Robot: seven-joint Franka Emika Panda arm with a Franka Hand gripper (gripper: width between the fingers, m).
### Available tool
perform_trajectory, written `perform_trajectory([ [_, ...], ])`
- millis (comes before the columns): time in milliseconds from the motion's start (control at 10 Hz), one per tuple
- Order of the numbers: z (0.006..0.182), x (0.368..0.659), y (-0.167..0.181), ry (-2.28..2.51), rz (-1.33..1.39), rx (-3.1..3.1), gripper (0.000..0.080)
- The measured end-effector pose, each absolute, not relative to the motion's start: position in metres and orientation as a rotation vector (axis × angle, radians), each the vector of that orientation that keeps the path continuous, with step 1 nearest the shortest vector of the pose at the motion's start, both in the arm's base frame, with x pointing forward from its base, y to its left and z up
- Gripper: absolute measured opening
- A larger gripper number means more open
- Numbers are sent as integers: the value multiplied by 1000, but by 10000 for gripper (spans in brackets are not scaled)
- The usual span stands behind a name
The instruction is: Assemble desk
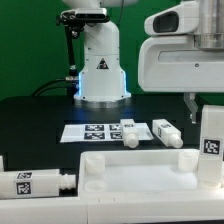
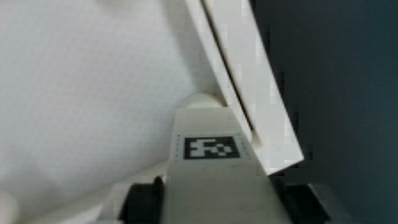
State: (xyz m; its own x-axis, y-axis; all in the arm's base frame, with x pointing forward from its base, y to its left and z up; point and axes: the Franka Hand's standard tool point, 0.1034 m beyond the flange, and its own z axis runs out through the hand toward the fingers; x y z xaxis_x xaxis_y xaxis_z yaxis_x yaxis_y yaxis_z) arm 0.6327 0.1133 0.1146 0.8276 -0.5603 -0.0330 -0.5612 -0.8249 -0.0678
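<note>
One leg [image 1: 211,146] upright at 3 o'clock, exterior view, by the edge of tabletop panel [image 1: 130,172] at 6 | hand [image 2: 224,200] pinching its flat sides near the tag [image 2: 210,148] | judged rigid, light, slick plastic; square faces suit grip, corners may twist.

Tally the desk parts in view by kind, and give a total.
Tabletop panel: 1
Leg: 4
Total: 5
</note>
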Motion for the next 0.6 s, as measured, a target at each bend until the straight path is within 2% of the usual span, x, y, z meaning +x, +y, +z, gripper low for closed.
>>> perform_trajectory([
  [200,114,634,115,1405,75,-2668,284],
  [400,114,637,113,1634,110,-2494,285],
  [500,114,637,114,1636,111,-2493,339],
  [600,114,636,114,1607,109,-2512,475],
])
